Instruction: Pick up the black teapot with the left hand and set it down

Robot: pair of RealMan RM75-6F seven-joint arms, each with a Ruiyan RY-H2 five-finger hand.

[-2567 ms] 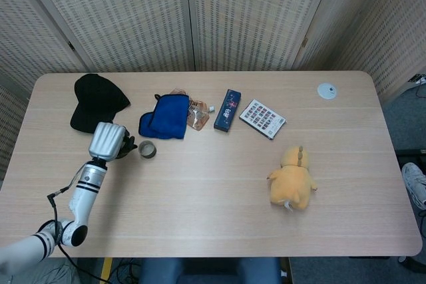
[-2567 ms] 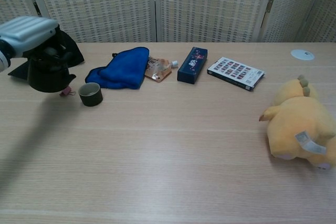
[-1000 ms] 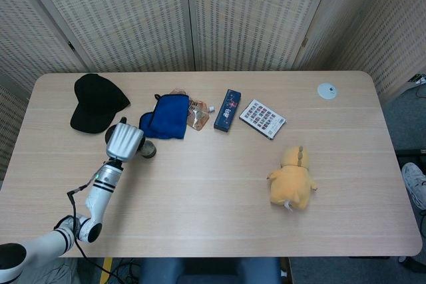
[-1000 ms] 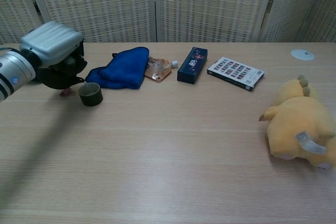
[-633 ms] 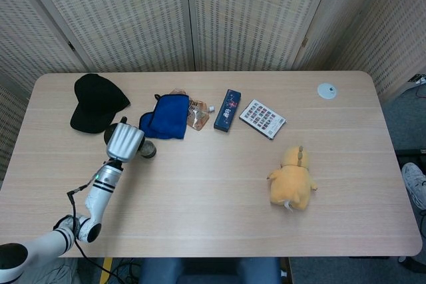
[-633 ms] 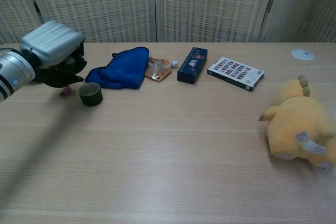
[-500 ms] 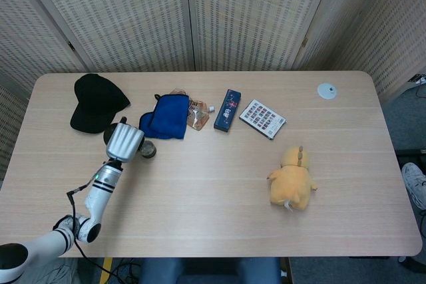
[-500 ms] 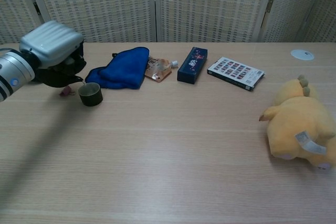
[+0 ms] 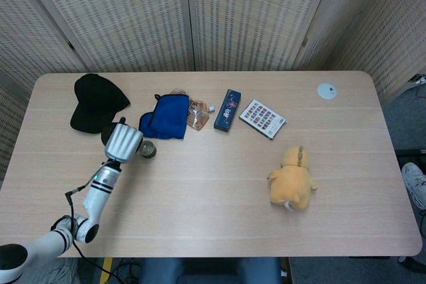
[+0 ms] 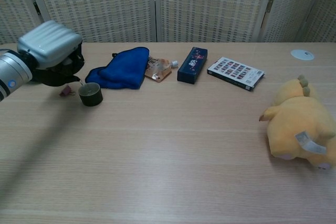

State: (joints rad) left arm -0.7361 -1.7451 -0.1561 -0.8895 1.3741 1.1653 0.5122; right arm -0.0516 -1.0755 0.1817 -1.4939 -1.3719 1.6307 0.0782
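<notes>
My left hand [image 9: 123, 142] [image 10: 50, 44] grips the black teapot [image 10: 56, 76] from above and holds it lifted over the table's left side. Only the teapot's dark edge [image 9: 106, 136] shows beside the hand in the head view. The teapot leans with its spout toward a small dark cup [image 9: 147, 149] [image 10: 90, 94], which stands on the table just right of the hand. Whether the spout touches the cup's rim is too small to tell. My right hand appears in neither view.
A black cap [image 9: 96, 101] lies behind the hand and a small pink scrap [image 10: 65, 92] under it. Rightward lie a blue cloth [image 10: 118, 73], an orange pouch [image 10: 157, 70], a dark blue box [image 10: 192, 64], a patterned flat box [image 10: 235, 73], a yellow plush [image 10: 299, 121] and a white disc [image 10: 302, 54].
Over 2.6 s my left hand carried the teapot right to the cup and tipped it. In the last half second it drew back slightly to the left.
</notes>
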